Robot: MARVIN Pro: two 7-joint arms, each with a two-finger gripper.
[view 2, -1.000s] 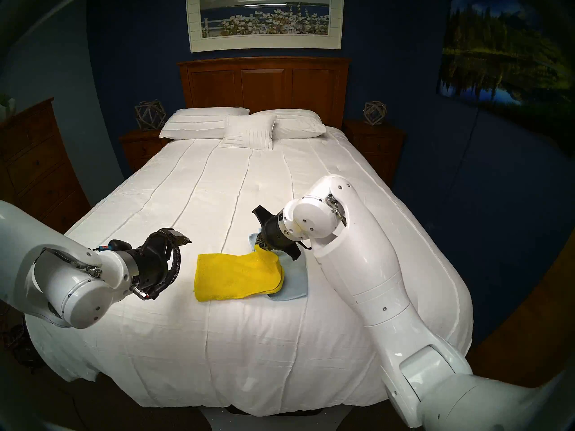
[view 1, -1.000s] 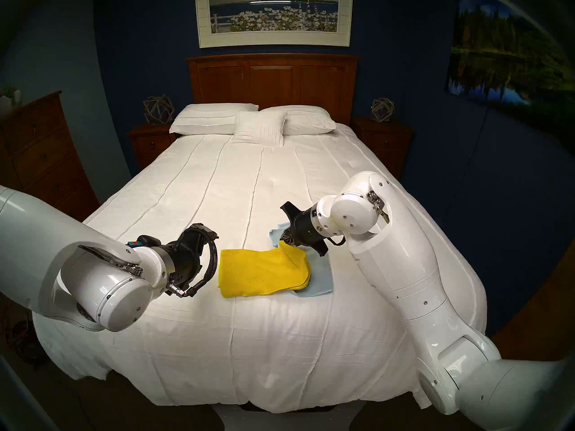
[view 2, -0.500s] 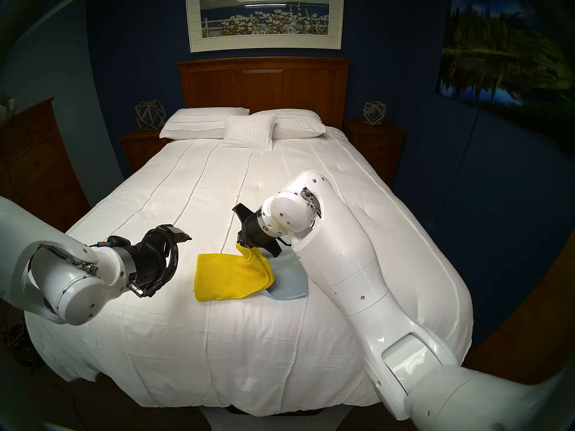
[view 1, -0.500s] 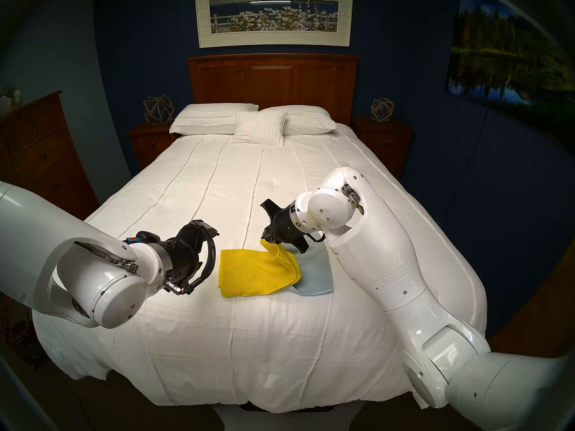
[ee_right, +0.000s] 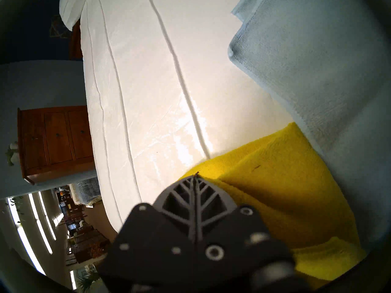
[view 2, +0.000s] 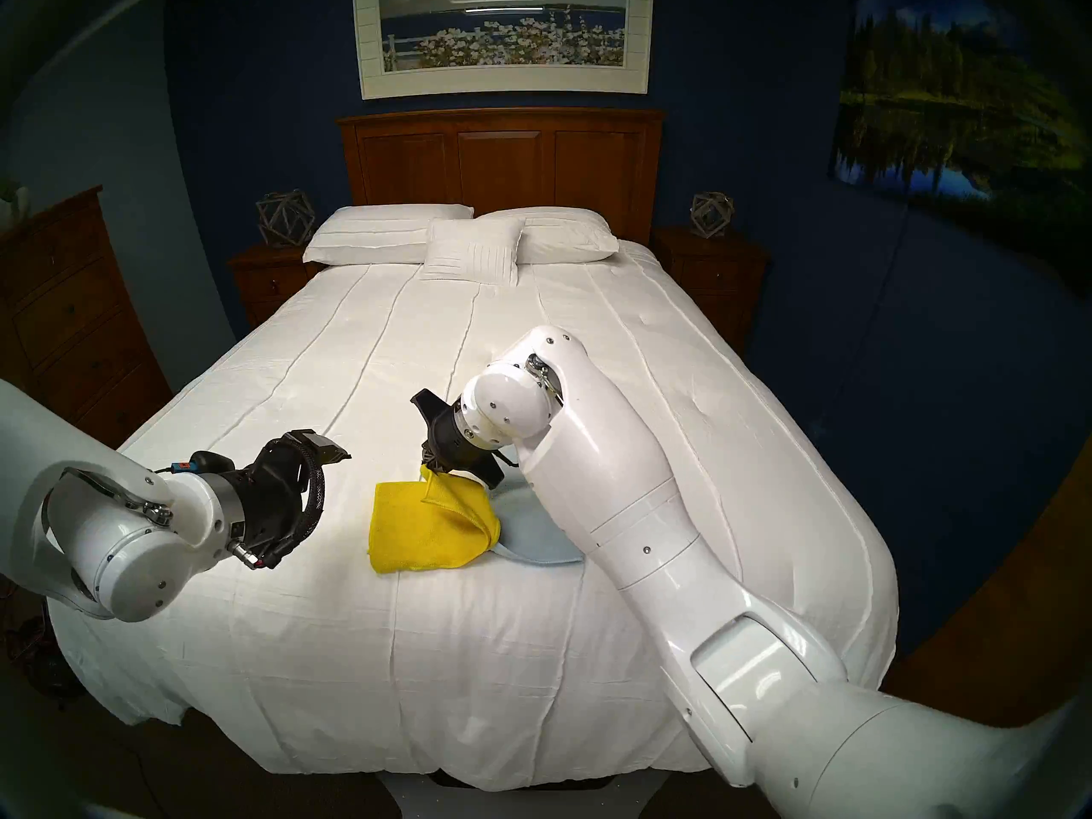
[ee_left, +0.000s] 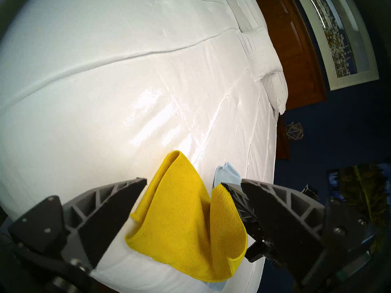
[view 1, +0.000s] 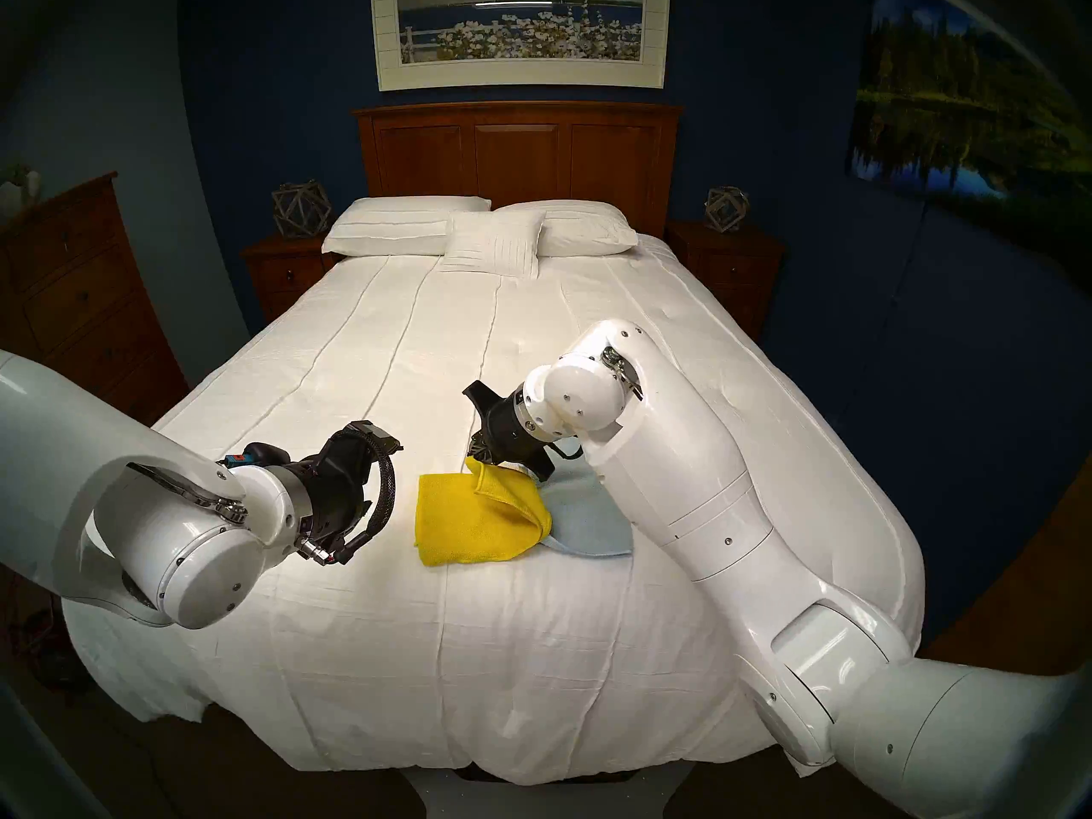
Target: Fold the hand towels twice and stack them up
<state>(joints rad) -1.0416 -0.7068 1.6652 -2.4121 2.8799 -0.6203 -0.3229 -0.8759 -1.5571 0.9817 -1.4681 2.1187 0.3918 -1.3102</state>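
The right gripper is pressed together on a corner of the yellow towel, w/ that corner lifted off the bed and the cloth draping down from it in a slanted flap. In the right wrist view the fingers meet tip to tip, yellow cloth spreading out beyond them to the right. The rest of the yellow towel lies on the white bedspread, near the foot end of the bed, approx. mid-width. Its lower-right part overlaps the light blue towel, which lies flat on the bedspread just right of it and partly under the right arm.

The left gripper hangs above the bedspread, left of the yellow towel and apart from it, jaws spread wide w/ nothing between them. In the left wrist view the yellow towel shows between the two fingers but lower down, on the bed, its lifted corner standing up in a peak; a bit of light blue towel peeks out behind it.

At the head of the bed are three white pillows against a wooden headboard, w/ a nightstand each side. A wooden dresser stands at the left wall.
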